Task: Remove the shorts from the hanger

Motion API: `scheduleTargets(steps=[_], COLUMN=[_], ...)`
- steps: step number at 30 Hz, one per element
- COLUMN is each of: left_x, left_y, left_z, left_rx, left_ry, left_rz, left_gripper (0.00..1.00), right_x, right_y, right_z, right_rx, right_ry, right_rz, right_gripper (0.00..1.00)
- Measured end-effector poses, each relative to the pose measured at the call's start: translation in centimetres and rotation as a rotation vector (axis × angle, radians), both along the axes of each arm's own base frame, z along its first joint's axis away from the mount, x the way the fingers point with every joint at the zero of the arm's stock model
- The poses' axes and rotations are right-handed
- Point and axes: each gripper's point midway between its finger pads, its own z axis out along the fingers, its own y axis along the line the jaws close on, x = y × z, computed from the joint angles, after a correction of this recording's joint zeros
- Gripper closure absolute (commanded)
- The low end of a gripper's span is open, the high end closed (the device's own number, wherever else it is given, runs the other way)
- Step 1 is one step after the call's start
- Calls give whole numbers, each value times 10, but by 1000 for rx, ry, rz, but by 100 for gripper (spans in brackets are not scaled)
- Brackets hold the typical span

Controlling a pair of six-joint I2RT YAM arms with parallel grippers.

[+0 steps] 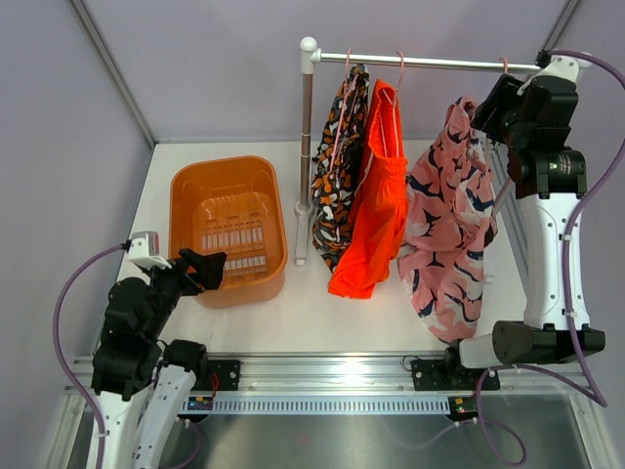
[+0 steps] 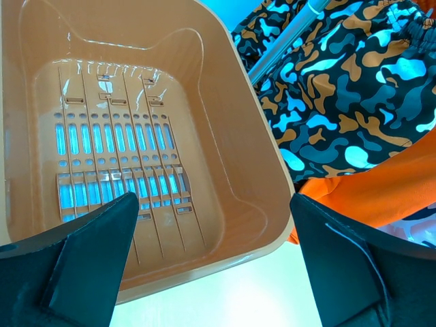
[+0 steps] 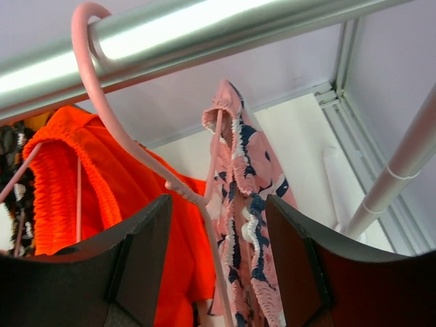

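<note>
Three shorts hang on pink hangers from a silver rail [image 1: 439, 63]: black patterned shorts [image 1: 339, 171], bright orange shorts [image 1: 376, 200] and pink shorts with navy and white shapes [image 1: 447, 225]. My right gripper [image 1: 485, 109] is open, raised beside the top of the pink shorts; in the right wrist view the pink hanger [image 3: 129, 146] and the pink shorts [image 3: 248, 204] sit between its spread fingers [image 3: 139, 259]. My left gripper [image 1: 210, 266] is open and empty at the orange basket's [image 1: 227, 227] near rim. The black shorts [image 2: 354, 88] and orange shorts [image 2: 381, 191] show in the left wrist view.
The rail stands on a white post [image 1: 306, 147] at the left and another post [image 3: 398, 180] at the right. The orange basket [image 2: 225, 157] holds nothing. Grey walls enclose the white table [image 1: 322, 322]; a metal track [image 1: 332, 376] runs along the near edge.
</note>
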Motion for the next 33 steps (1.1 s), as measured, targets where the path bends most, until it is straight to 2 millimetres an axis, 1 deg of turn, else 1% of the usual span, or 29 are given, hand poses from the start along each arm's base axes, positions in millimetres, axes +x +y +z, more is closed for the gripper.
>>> scheduleTargets(steps=[2,9,12,19,22,23,26,29,32,33], left_x=[0,0,0,-1,-1,-1,-1,-1,-1,-1], left_y=[0,-1,-1,-2,-2,-2,-2,-2,-2,-2], left_z=[0,0,0,0,0,0,0,0,0,0], left_rx=[0,-1,-1,-2,-2,-2,-2,-2,-2,-2], left_ry=[-1,-1,-1,0,0,0,0,0,0,0], left_rz=[0,-7,-9,-11,-12,-12,-12,-14,-14,-14], left_gripper=[1,1,1,1,1,1,1,1,1,1], right_x=[2,11,15,20,22,22,24,27,32,33], right_y=[1,17,16,6,3,2,2,2,2,3], right_z=[-1,2,1,-2,-3,-3,-5,-10,-16,-19], right_rx=[-20,-97,-120,-157,-168,-171,-177,-181,-186,-189], right_ry=[-1,-21,-21,-16,-12,-12,-8,5,20,26], right_rz=[-9,-6,-27,-87,-98,-102,-105,-105,-103,-102], right_gripper=[36,40,42,46,50,53,57,61,70,80])
